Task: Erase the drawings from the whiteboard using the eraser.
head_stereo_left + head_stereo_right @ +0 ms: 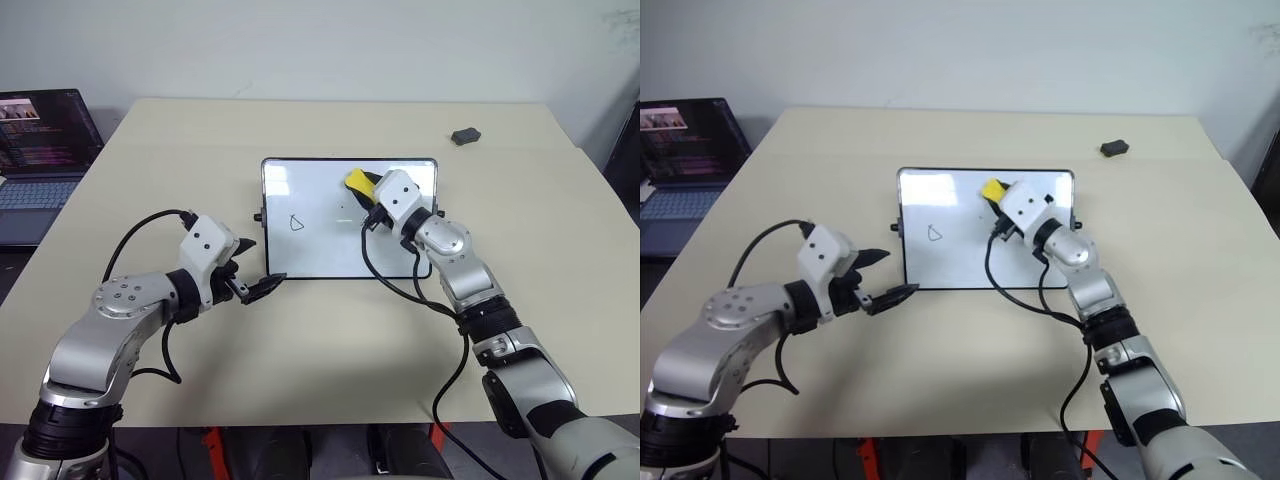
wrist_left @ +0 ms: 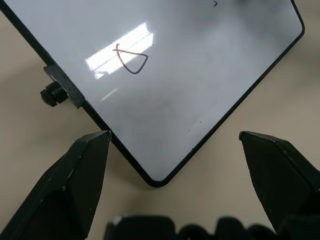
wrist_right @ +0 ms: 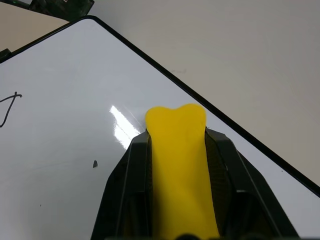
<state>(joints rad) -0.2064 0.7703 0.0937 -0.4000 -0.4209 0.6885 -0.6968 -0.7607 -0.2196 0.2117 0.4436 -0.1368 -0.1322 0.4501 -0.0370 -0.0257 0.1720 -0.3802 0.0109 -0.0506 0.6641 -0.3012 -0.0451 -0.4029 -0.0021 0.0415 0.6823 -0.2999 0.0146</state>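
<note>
The whiteboard (image 1: 320,255) lies flat in the middle of the table. One of the drawings, a triangle-like loop (image 1: 296,222), remains on its left half; a tiny dark speck (image 3: 95,163) sits near the middle. My right gripper (image 1: 368,192) is shut on the yellow eraser (image 1: 356,181) and holds it over the board's upper right area, near the far edge. In the right wrist view the eraser (image 3: 177,165) is squeezed between both black fingers. My left gripper (image 1: 255,268) stands open at the board's near left corner (image 2: 157,180), with nothing between its fingers.
A dark grey lump (image 1: 465,135) lies at the table's far right. An open laptop (image 1: 40,150) sits off the table's left side. Black cables loop beside both wrists. A small black knob (image 2: 52,94) sticks out from the board's left side.
</note>
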